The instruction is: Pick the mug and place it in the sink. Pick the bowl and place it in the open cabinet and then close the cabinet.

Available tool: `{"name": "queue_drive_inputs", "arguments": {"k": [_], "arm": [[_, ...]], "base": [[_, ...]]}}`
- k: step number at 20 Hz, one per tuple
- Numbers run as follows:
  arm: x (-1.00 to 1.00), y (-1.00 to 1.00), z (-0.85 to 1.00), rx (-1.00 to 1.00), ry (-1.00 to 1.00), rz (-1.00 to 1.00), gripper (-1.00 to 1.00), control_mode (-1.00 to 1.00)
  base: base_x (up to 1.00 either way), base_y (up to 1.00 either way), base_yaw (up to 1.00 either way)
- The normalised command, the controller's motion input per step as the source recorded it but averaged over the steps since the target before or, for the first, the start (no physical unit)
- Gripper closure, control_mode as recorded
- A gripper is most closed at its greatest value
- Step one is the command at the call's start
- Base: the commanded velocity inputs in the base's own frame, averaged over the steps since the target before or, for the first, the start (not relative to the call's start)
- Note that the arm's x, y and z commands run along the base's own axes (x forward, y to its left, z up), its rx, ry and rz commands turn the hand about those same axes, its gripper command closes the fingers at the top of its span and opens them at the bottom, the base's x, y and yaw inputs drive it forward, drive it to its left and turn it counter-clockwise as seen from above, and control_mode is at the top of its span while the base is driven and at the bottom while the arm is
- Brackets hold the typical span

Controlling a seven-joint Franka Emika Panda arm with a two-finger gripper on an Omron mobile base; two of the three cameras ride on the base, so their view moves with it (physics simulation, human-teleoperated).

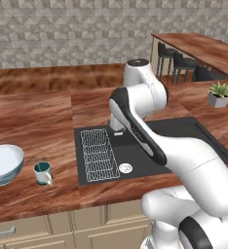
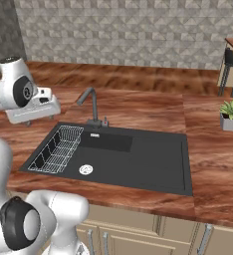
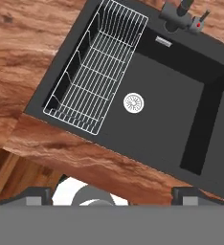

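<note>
Left base view shows the mug (image 1: 43, 173) standing upright on the wooden counter (image 1: 38, 126), just to the left of the sink (image 1: 150, 160) and well short of it, with the bowl (image 1: 4, 164) beside it further left, also upright on the counter. Neither has been lifted, so the first step of the task looks not yet done. The arm rises over the basin and hides part of it; the wire rack (image 1: 99, 154) lies in the sink's left part, the drain (image 1: 125, 168) just beside it. Right base view gives the sink from the other side, with the faucet (image 2: 90, 104) at its back edge and a potted plant (image 2: 232, 115) well apart on the right; the robot's hand (image 2: 34, 107) hangs above the counter to the left of the basin. Hand view looks down on the rack, the drain and the faucet, and the finger tips (image 3: 35, 194) stand far apart at the bottom edge with nothing between them: the jaws are spread and empty, probably readied for a reach toward the mug, whose dark rim peeps in at the left edge.
</note>
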Motion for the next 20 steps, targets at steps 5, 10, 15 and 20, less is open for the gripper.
{"name": "queue_drive_inputs", "arguments": {"k": [5,10,15,20], "arm": [[-0.09,0.58,-0.54,0.00,0.11,0.17,-1.00,-1.00],[0.00,0.63,-0.61,0.12,0.05,0.06,-1.00,-1.00],[0.00,0.62,-0.39,0.20,0.00,0.00,-1.00,-1.00],[0.00,0.66,-0.36,0.08,0.00,-0.01,-1.00,-1.00]], "base": [[0.00,0.00,0.00],[0.00,0.00,0.00],[0.00,0.00,0.00],[0.00,0.00,0.00]]}}
